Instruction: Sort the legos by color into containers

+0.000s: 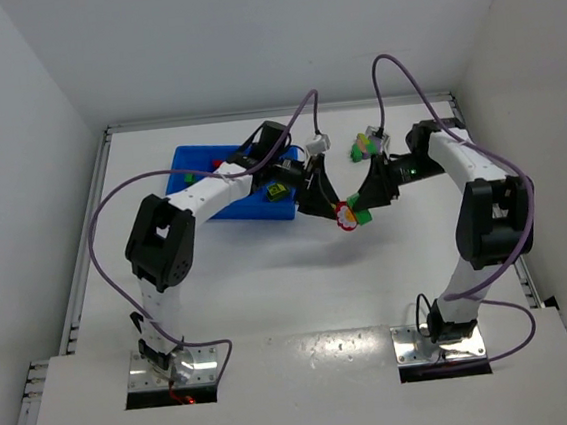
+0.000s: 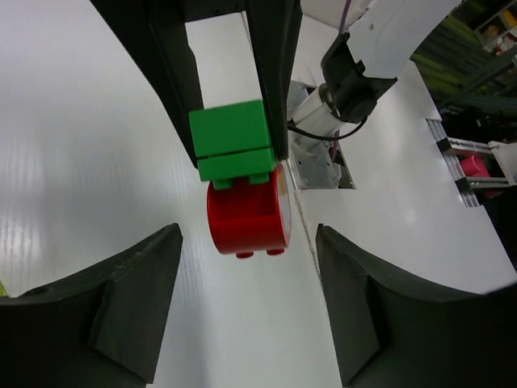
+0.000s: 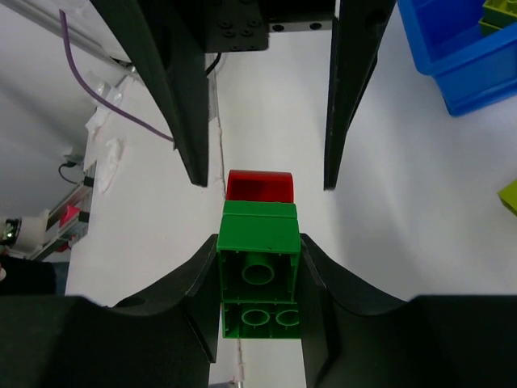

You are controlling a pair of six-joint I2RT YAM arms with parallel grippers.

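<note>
The right claw [image 3: 258, 271] is clamped on stacked green legos [image 2: 233, 139] with a rounded red lego [image 2: 246, 220] stuck on their far end. It holds them over the worktop [image 1: 301, 291] near the blue tray [image 1: 188, 161]. The left claw [image 2: 246, 242] stands wide apart, its fingers flanking the red lego without touching it.
</note>
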